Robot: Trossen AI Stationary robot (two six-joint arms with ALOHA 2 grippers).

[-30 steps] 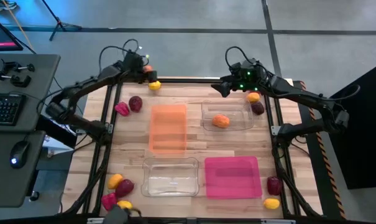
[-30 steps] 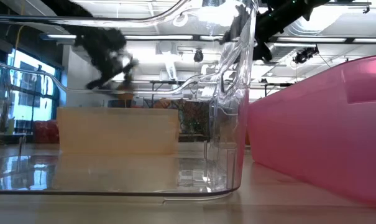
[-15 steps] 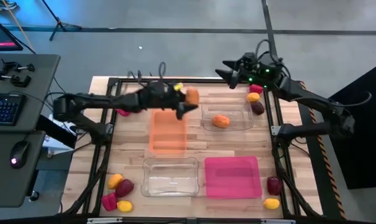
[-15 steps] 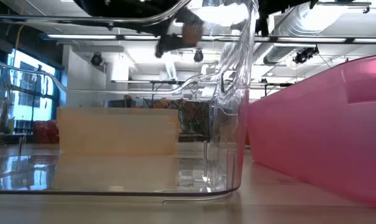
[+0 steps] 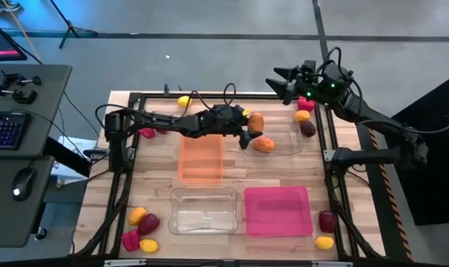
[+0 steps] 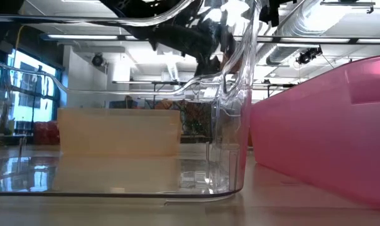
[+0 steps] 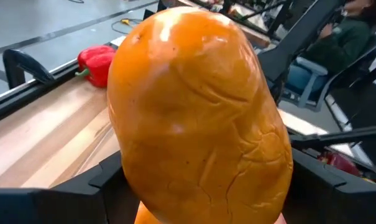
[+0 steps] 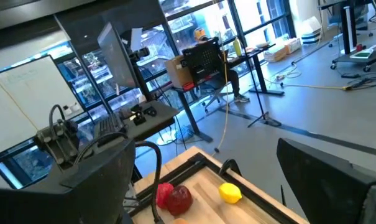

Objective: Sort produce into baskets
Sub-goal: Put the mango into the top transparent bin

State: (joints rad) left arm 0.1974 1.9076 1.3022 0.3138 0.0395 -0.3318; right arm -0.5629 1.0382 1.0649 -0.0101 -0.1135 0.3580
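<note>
The left gripper (image 5: pixel 248 130) is clamped on an orange fruit (image 5: pixel 256 122), poised above the far-left part of the far clear basket (image 5: pixel 289 133); a second orange fruit (image 5: pixel 264 144) lies inside, just below it; the held fruit's long axis runs roughly upright in the wrist view. The right gripper (image 5: pixel 286 78), fingers apart, waits at the table's far right corner. Four baskets show: orange (image 5: pixel 202 156), magenta (image 5: pixel 277 211), two clear.
</note>
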